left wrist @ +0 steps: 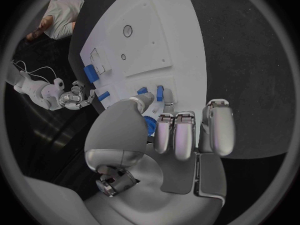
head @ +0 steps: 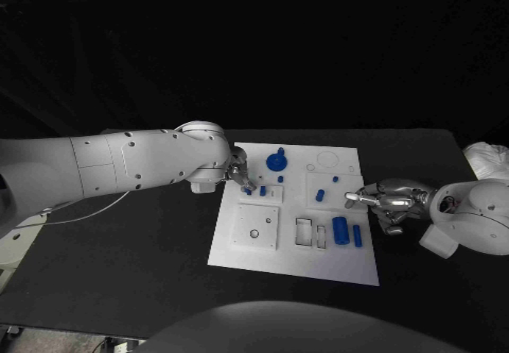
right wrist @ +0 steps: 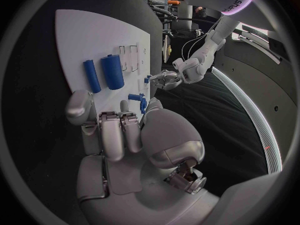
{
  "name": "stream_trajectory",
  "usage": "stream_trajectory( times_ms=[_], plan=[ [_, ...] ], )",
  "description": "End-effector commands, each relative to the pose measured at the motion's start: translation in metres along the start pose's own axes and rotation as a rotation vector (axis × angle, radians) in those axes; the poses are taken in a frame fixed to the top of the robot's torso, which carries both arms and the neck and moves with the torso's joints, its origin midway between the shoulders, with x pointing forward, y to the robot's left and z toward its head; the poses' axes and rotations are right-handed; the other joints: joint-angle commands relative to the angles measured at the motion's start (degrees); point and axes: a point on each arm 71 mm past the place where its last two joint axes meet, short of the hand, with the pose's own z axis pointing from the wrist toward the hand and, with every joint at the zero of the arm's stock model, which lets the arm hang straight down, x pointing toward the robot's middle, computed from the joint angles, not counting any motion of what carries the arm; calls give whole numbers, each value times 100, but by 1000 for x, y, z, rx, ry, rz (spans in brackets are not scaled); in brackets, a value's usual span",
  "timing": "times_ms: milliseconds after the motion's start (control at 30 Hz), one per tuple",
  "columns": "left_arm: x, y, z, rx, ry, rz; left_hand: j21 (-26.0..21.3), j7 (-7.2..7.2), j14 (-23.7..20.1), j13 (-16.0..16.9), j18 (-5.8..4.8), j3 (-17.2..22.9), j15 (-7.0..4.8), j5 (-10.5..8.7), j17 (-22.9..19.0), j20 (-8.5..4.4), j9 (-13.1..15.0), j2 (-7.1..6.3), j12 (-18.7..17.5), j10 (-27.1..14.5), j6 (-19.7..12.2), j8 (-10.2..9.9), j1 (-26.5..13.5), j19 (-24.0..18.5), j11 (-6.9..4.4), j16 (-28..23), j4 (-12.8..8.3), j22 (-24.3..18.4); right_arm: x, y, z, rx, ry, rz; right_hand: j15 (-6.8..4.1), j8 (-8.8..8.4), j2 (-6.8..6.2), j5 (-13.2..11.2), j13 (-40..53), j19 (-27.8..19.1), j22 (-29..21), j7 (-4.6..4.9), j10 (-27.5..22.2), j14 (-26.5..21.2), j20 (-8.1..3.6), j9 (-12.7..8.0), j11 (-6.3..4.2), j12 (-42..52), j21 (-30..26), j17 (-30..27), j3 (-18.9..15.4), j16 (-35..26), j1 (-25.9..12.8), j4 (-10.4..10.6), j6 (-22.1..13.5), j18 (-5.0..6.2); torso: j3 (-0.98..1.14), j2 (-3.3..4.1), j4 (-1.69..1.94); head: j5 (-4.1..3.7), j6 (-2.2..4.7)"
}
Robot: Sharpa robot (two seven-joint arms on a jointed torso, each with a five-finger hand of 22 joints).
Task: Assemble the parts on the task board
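The black surface (head: 127, 250) lies bare on the near left of the task board (head: 318, 265), leaving open room there. The left hand (head: 240, 175) hangs over the board's far left edge, crowding the small blue pegs (head: 256, 191) there. The right hand (head: 384, 200) blocks the board's right edge, just beside the large blue cylinder (head: 340, 230) and the slimmer blue rod (head: 357, 235). The board's near strip is bare.

One board, two hands, several blue parts.
One white task board (head: 265, 246) lies on one black tabletop (head: 127, 257); about eight blue parts (head: 340, 230) show, with two silver hands (head: 387, 200).
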Motion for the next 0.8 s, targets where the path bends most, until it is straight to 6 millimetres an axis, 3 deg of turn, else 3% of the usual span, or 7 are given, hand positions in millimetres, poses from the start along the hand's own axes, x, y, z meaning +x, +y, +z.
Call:
stream_trajectory(
  times_ms=[33, 600, 800],
  plan=[
    [0, -1, 0, 1, 12, 3, -6, -4, 602, 1509, -2, 35, -8, -36, 1510, 12, -8, 8, 14, 606, -50, -3, -48, 133, -1, 14, 2, 1212, 2, 0, 0, 0, 20, -5, -11, -20, 43, -17, 167, -48, 669, 8, 12, 0, -6, -7, -44, -22, -37, 851, 9, -39, -5, 31, 32, 60, -1, 1, -5, -4, -1],
    [1, 0, -1, 0, 15, 4, -7, -10, 602, 1509, -2, 74, -6, -42, 1510, 15, -13, 7, 14, 606, -54, -4, -47, 133, 0, 14, -13, 1212, 2, -1, 0, 2, 21, -4, -10, -16, 41, -21, 164, -50, 668, 10, 8, -2, -5, -7, -42, -24, -41, 849, 12, -41, -13, 30, 46, 60, -1, 1, 2, -8, -1],
    [1, 0, -1, 0, 19, 7, -9, -34, 602, 1509, 0, 400, -20, -13, 1510, 7, -20, -138, 14, 606, -53, 17, 178, 132, -19, 14, -50, 1211, 2, -1, 1, 3, 22, -4, -10, -16, 41, -21, 164, -50, 668, 10, 8, -2, -5, -7, -42, -24, -41, 849, 12, -41, -13, 30, 46, 60, 0, 2, 3, -7, -1]
  ],
)
